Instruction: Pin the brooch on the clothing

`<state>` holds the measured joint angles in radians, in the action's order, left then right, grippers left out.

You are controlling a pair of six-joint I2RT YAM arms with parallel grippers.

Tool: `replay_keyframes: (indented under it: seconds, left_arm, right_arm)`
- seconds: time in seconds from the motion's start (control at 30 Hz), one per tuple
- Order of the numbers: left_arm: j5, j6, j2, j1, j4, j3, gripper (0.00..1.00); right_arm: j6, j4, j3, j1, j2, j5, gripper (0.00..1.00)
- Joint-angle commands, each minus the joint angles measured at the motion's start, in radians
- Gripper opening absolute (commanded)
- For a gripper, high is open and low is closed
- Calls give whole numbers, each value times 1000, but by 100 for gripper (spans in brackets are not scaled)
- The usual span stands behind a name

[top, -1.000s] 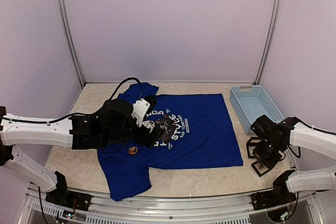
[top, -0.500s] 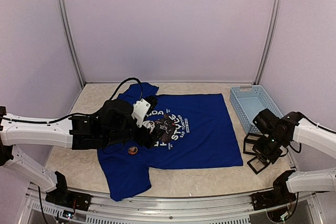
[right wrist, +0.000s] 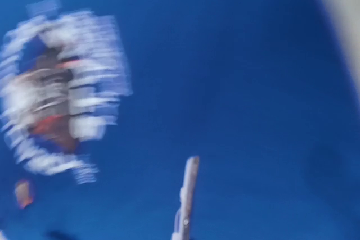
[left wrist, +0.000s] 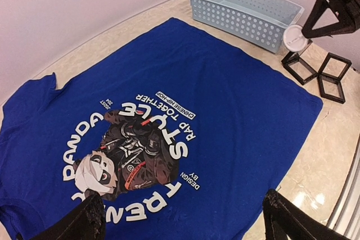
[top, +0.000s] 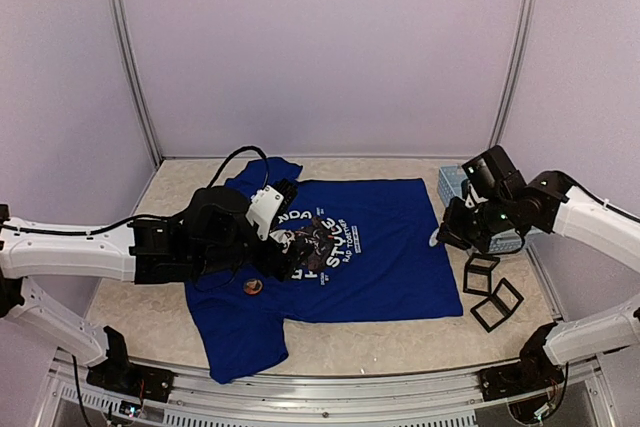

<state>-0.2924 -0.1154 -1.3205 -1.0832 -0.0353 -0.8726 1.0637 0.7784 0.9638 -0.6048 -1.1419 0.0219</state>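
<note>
While the left gripper [left wrist: 181, 206] hangs wide open above its print [left wrist: 129, 155], the T-shirt [top: 380, 247] lies flat, collar end by that gripper, hem end by the right gripper [top: 445, 234]. That one pinches a white brooch [left wrist: 295, 37].

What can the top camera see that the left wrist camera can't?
Only the top camera: both whole arms and a small orange badge on the blue T-shirt. Only the left wrist camera: the panda's face in the print. Both: the T-shirt, the light-blue basket, two black square frames, and the right gripper shut on a white disc.
</note>
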Motion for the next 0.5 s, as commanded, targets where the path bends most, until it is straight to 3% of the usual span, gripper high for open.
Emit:
replay_keyframes:
  seconds: [0.0, 0.17, 0.47]
  left_arm:
    - [95, -37, 48, 43, 41, 14, 92]
    - [221, -57, 99, 93, 76, 16, 92]
    - [484, -27, 238, 118, 164, 22, 84]
  right_arm:
    - [-329, -241, 149, -100, -118, -95, 0]
    - [-584, -481, 232, -200, -176, -229, 0]
    - [-869, -918, 112, -264, -76, -569, 0]
